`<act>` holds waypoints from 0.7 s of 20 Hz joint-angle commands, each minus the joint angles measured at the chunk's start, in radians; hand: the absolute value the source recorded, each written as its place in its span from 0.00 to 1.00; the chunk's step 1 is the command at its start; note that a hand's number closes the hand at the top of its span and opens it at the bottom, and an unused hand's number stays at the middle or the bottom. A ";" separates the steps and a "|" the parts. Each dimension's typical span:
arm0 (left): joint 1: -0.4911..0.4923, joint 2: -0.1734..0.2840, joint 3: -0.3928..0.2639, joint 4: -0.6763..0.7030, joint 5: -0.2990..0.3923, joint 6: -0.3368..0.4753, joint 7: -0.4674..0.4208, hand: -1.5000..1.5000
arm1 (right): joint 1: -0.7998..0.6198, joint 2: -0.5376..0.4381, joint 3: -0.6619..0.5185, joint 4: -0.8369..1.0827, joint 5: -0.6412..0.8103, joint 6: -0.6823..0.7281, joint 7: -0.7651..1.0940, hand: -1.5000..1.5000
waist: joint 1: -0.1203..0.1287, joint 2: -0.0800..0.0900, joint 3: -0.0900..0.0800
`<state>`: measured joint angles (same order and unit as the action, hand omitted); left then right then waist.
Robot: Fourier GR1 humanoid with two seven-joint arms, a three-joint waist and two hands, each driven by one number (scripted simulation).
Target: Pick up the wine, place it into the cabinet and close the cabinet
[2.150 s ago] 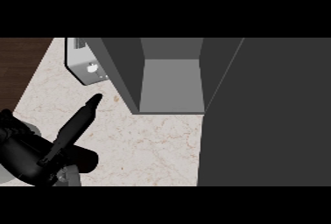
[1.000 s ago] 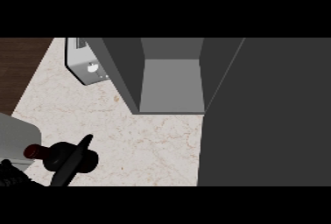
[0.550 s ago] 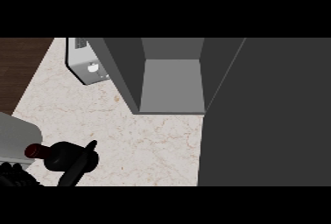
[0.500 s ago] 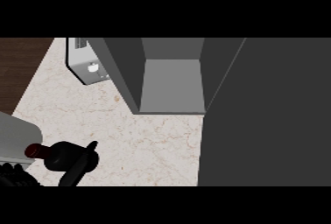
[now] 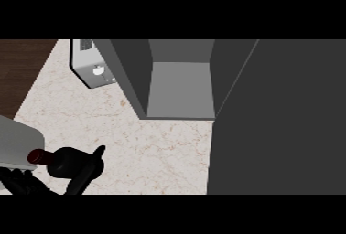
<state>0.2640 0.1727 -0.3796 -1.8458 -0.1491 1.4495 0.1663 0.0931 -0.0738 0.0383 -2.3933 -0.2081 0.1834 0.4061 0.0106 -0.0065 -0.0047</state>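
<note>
The wine bottle (image 5: 66,163) is dark with a red cap and shows at the lower left, tilted with its cap toward the left. My left hand (image 5: 24,183) is curled round the bottle's lower part, one finger (image 5: 94,157) sticking up beside it. A grey object stands just above the cap. The cabinet (image 5: 179,91) stands open at the top centre, its grey inside bare. Its dark door (image 5: 277,114) fills the right side. My right hand shows nowhere.
A silver appliance (image 5: 91,69) sits at the back left beside the cabinet's left wall. The speckled beige counter (image 5: 155,146) stretches between the hand and the cabinet. Dark wood (image 5: 20,68) lies beyond the counter's left edge.
My left hand drew back from near the cabinet to the lower left corner; the bottle's red cap came into view there. Over the last half second it hardly moved.
</note>
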 commanded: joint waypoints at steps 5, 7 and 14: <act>0.027 -0.111 0.099 0.054 0.166 -0.131 -0.220 0.00 | -0.012 0.000 -0.021 0.017 0.012 0.007 -0.028 0.00 | 0.011 0.000 -0.001; 0.027 -0.150 0.134 0.086 0.209 -0.190 -0.290 0.00 | 0.015 -0.009 -0.039 -0.017 -0.026 0.009 0.000 0.00 | 0.009 -0.002 -0.002; 0.063 -0.172 0.278 0.185 0.509 -0.402 -0.601 0.00 | 0.032 0.025 0.018 -0.016 0.038 0.001 -0.025 0.00 | 0.012 -0.001 -0.001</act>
<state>0.3005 0.0188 -0.1664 -1.7078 0.2183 1.1753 -0.2705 0.1158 -0.0744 0.0224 -2.3963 -0.2056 0.1937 0.3953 0.0183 -0.0079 -0.0058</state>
